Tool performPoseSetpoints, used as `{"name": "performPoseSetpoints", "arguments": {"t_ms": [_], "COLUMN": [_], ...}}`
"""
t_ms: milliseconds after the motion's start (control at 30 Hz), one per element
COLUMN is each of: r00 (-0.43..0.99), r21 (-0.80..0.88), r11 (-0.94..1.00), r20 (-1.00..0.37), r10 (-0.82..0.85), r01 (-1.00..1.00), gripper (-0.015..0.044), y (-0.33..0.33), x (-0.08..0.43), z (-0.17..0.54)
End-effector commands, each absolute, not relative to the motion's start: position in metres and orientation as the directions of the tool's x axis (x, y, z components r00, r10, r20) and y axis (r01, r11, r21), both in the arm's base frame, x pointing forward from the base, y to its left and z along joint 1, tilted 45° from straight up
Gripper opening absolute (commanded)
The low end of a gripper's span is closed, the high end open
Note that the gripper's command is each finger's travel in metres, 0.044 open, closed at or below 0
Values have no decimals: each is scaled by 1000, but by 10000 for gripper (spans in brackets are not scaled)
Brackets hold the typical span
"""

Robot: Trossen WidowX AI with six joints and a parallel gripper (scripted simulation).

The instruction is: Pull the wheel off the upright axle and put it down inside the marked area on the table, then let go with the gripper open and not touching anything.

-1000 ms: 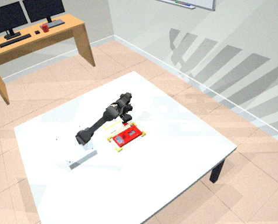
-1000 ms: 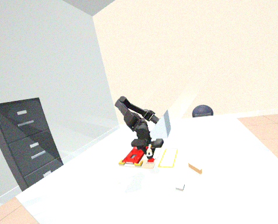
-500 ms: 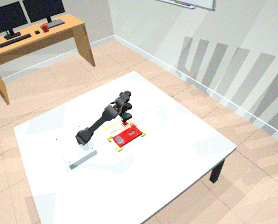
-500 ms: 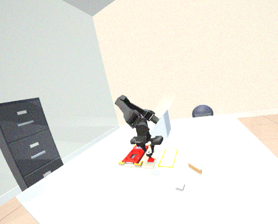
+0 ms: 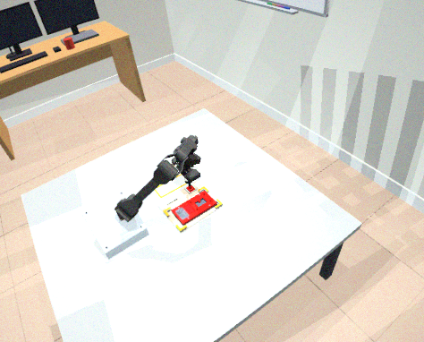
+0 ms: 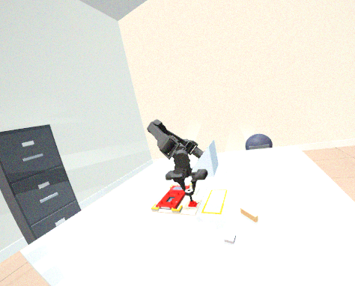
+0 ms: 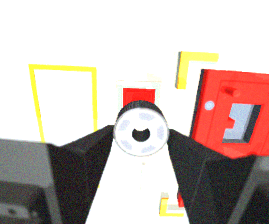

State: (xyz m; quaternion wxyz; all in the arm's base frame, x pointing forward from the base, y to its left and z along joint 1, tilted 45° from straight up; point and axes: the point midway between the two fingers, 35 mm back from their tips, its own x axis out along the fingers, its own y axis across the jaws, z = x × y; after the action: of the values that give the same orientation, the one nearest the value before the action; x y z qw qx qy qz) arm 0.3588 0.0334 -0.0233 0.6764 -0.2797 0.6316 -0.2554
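Two dark fingers of the gripper (image 7: 140,150) are clamped on the wheel (image 7: 140,129), pinching its rim so the bore faces the wrist camera. The wheel hangs above the small red base (image 7: 139,95), apparently off the axle. The yellow-outlined area (image 7: 64,100) lies just beside it, so a short sideways carry should come next.

No text, label, brand or number can be read in any view — the monitors (image 5: 38,18) at upper left of the top view are dark, and the cabinet (image 6: 32,180) drawer tags are blank.
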Motion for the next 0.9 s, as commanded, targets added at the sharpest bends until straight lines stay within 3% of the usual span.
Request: {"name": "performPoseSetpoints", "arguments": {"t_ms": [0,200,867], "r00": [81,80,79], "r21": [-695,-695,-690], "r11": [719,719,724], "r20": [-717,-717,-722], "r10": [-692,-692,-687], "r01": [-4,-5,-6], "gripper": [0,0,0], "y": [47,57,123], "x": [358,355,301], "z": [-10,-1,-71]}}
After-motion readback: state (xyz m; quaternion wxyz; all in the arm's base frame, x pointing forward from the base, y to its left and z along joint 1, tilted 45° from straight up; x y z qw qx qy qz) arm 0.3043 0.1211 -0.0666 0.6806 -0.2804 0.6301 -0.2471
